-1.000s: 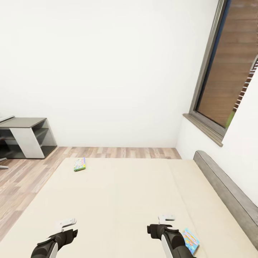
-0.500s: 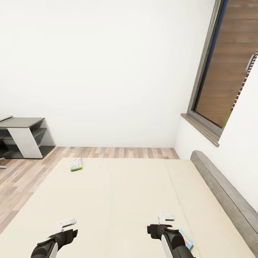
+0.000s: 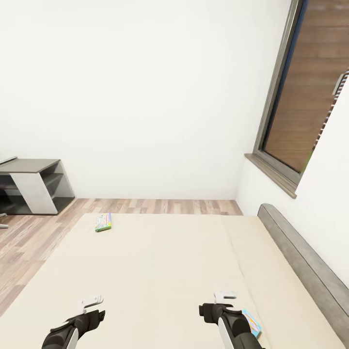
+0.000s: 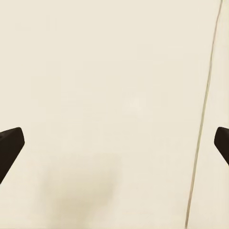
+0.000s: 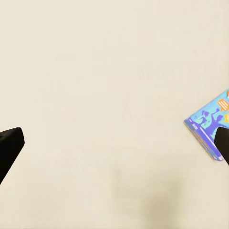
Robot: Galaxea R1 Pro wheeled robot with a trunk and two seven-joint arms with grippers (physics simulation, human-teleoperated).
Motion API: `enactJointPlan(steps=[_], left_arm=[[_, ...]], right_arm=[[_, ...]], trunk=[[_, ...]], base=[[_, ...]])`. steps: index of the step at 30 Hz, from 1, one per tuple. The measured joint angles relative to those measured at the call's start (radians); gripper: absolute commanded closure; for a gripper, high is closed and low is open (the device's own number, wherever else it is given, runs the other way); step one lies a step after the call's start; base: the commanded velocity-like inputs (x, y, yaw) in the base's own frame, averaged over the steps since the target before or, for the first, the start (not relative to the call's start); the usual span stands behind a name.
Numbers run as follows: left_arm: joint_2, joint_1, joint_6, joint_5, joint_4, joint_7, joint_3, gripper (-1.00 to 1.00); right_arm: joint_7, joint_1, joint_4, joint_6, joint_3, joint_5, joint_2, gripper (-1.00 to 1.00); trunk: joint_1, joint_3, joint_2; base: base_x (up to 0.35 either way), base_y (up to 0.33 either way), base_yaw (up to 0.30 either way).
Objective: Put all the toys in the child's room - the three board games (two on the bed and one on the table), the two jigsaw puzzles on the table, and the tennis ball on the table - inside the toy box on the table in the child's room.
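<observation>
My right pincer (image 5: 114,143) hangs spread and empty over the bed (image 3: 160,271), the small blue board game (image 5: 210,126) flat near its headboard edge; light, stiff, probably slick, so I'd pinch across its thin sides.

- the blue board game (image 3: 252,322) on the bed (image 3: 160,271) is mostly tucked behind the right arm in the head view, and in the right wrist view a fingertip (image 5: 223,143) plus the frame edge cut it off
- green-edged board game (image 3: 103,222) is way too small to read
- dark grey unit (image 3: 34,186) runs off the frame's side
- window (image 3: 310,87) is cropped at the top and side
</observation>
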Motion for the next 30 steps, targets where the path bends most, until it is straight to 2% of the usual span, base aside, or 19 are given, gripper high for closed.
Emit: enactJointPlan(steps=[30], left_arm=[[0.000, 0.000, 0.000, 0.000, 0.000, 0.000, 0.000, -1.00]], right_arm=[[-0.002, 0.000, 0.003, -0.002, 0.000, 0.006, 0.000, -1.00]], trunk=[[0.000, 0.000, 0.000]], base=[[0.000, 0.000, 0.000]])
